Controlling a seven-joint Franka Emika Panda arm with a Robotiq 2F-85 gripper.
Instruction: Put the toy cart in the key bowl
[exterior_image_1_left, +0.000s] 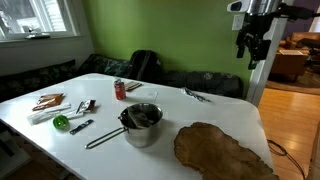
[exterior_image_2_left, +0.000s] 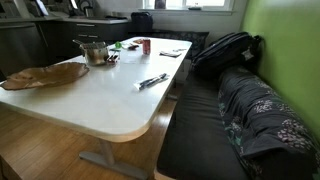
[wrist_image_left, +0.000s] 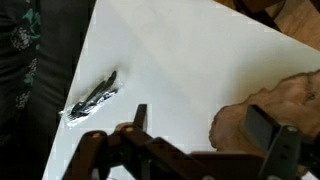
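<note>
In the wrist view the two fingers (wrist_image_left: 262, 126) stand well apart at the bottom of the frame, over the white bench (wrist_image_left: 180, 60). The bowl (wrist_image_left: 275, 100) shows at the right edge, just beside one finger in the picture. Black plastic cutlery in a clear wrapper lies at the left, near the bench edge.

In an exterior view the arm (exterior_image_1_left: 268, 12) hangs high in the upper right of the frame, above the far corner of the bench, well apart from the other things. The bowl lies at the lower right, and the pot (exterior_image_1_left: 142, 122) stands just left of it. The can (exterior_image_1_left: 120, 90) stands upright behind the pot. The small reddish thing at the left seems to be a snack packet (too small to be sure), well apart from the bowl.
</note>
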